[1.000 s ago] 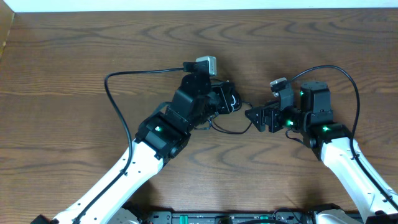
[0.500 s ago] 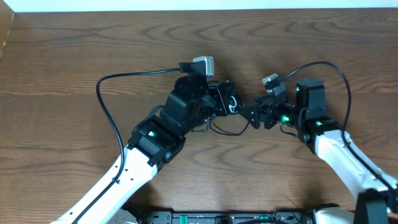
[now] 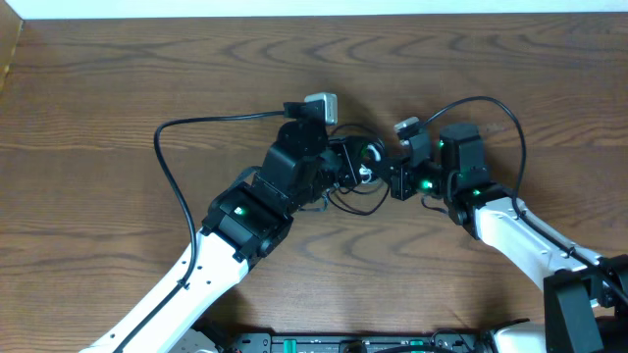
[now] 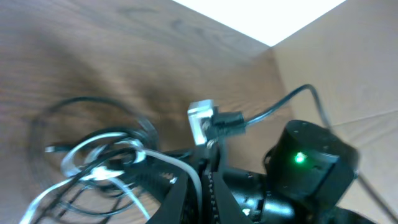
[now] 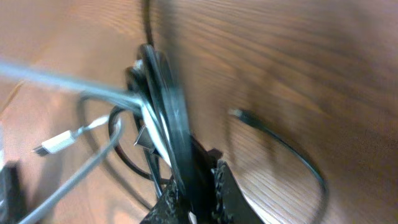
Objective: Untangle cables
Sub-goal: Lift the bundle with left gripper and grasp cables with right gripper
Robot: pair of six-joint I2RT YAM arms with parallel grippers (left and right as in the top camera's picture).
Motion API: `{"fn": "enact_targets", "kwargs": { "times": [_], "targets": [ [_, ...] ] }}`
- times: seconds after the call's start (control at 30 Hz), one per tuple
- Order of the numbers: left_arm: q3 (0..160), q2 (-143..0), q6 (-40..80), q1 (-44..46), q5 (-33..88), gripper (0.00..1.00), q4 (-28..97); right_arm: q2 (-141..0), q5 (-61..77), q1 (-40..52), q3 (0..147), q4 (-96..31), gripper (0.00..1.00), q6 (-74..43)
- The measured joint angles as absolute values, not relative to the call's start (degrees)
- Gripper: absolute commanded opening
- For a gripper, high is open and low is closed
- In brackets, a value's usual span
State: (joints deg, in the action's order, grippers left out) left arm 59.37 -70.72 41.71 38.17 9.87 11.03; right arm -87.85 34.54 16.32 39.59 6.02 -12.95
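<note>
Left fingers (image 3: 360,167) are pinching shut on the tangle of cables (image 3: 370,155). In the left wrist view the white cable (image 4: 168,163) is running right into them. The right fingers (image 3: 389,178) are pinching shut too. In the right wrist view they are gripping a fat bunch of black cable (image 5: 163,106) loops. The left fingers are well above the right fingers near the middle of the desk (image 3: 98,88).

That brown wooden desk is filling the whole overhead view. The left arm (image 3: 245,211) is reaching up from the bottom left. The right arm (image 3: 510,221) is reaching in from the bottom right. A thick black wire (image 3: 167,147) is looping out beside the left arm, and another one is arching over the right arm.

The tangle is sitting between the two pairs of fingers and is touching both. A bit of white loop is peeking out at its top, and a thin black loop is hanging just below it.

In the right wrist view a white plug (image 5: 55,145) is sticking out to the left of the bunch. A tiny black plug (image 5: 236,114) is hanging in the air to the right, with its cord curving away.
</note>
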Motion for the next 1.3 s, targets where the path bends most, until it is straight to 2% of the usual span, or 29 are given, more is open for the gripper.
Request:
{"fn": "enact_targets", "kwargs": {
  "times": [0.13,0.33,0.53,0.57,0.6,0.7,0.83,1.13,1.3],
  "targets": [
    [59.33,-70.74,40.14,38.22,6.17,0.08,15.51,-87.57,20.80,16.23,39.90,-7.22,0.01,-24.91],
    [59.24,-70.39,38.74,38.09,-6.85,0.08,24.73,-87.33,2.24,15.57,40.27,-21.37,0.01,-40.77],
    [59.24,-70.32,38.63,35.90,-12.60,0.08,27.44,-87.35,-4.97,15.14,40.12,-23.83,0.01,-45.63],
    [59.24,-70.32,38.61,35.24,-12.53,0.08,27.75,-87.35,-4.95,15.03,39.99,-22.94,0.01,-45.39],
    [59.24,-70.32,38.57,34.74,-12.27,0.12,28.12,-87.37,-4.56,14.83,39.86,-21.56,0.01,-44.38],
    [59.24,-70.32,38.17,33.43,-10.22,0.41,28.51,-87.48,-1.23,14.52,39.66,-16.34,0.01,-39.38],
    [59.24,-70.32,38.13,31.59,-3.66,0.54,28.40,-87.44,4.54,14.37,39.64,-12.69,0.01,-34.70],
    [59.24,-76.23,29.47,27.75,18.44,0.59,18.09,-79.05,20.71,13.39,39.70,-11.53,0.01,-21.67],
    [59.24,-81.12,26.92,27.75,25.43,0.59,13.72,-74.63,26.96,12.51,39.72,-12.82,0.01,-17.58]
  ]
}}
